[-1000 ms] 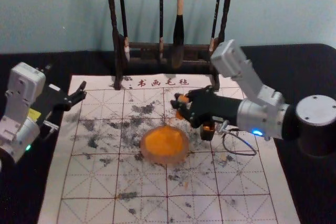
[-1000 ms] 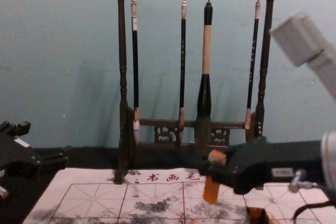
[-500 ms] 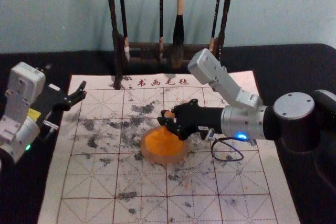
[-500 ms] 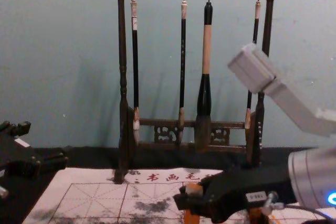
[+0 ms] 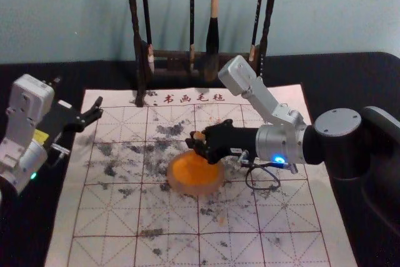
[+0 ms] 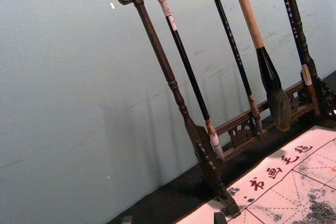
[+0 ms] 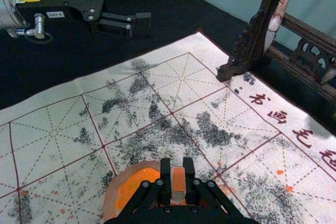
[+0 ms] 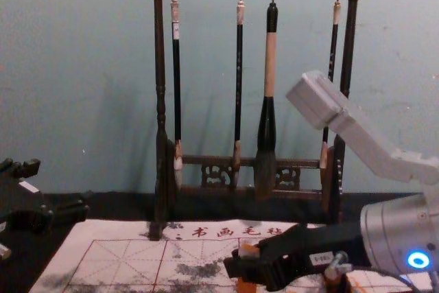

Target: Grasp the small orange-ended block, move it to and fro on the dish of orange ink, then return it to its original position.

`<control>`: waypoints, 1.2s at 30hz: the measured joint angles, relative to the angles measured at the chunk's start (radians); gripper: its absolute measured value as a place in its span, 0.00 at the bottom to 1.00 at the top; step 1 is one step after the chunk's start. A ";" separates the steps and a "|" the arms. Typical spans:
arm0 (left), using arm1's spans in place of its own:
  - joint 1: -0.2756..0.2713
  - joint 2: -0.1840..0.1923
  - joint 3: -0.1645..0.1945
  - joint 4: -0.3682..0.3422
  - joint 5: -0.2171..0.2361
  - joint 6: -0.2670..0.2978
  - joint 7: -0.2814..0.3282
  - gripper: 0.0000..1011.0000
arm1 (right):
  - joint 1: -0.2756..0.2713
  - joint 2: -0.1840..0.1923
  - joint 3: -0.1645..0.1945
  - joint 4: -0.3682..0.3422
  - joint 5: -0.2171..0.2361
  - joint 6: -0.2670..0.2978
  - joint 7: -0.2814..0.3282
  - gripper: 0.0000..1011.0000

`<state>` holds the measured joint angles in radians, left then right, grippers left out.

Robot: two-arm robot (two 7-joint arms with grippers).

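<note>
Your right gripper (image 5: 196, 144) has the boxy, orange-ended block (image 5: 199, 136) pinched around the round dish's (image 5: 177, 184) far side; your left gripper (image 5: 99, 108) is just parked, spread wide, well left of the dish.

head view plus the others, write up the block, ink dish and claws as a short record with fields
block: orange, pinched in the right claw, roughly upright
ink dish: round, pinkish rim, orange ink inside, on the gridded mat
block over dish: at its far side; contact with the ink cannot be told
left claw: open, parked beyond the mat's left edge
rack: behind the mat, four brushes hanging
</note>
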<state>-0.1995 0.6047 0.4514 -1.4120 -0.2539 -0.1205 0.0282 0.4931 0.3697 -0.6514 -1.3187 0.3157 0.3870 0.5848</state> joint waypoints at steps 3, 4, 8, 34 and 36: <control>0.000 0.000 0.000 0.000 0.000 0.000 0.000 0.99 | 0.003 -0.003 -0.001 0.003 0.002 0.002 -0.003 0.11; 0.000 0.000 0.000 0.000 0.000 0.000 0.000 0.99 | 0.003 -0.003 -0.002 0.004 0.003 0.002 -0.004 0.11; 0.000 0.000 0.000 0.000 0.000 0.000 0.000 0.99 | 0.006 -0.003 -0.005 0.004 0.004 0.003 -0.008 0.11; 0.000 0.000 0.000 0.000 0.000 0.000 0.000 0.99 | -0.050 0.085 -0.005 -0.100 0.024 -0.003 0.008 0.11; 0.000 0.000 0.000 0.000 0.000 0.000 0.000 0.99 | -0.054 0.089 -0.007 -0.107 0.026 -0.004 0.009 0.11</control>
<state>-0.1995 0.6047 0.4514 -1.4120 -0.2539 -0.1205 0.0283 0.4389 0.4587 -0.6582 -1.4260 0.3421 0.3832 0.5941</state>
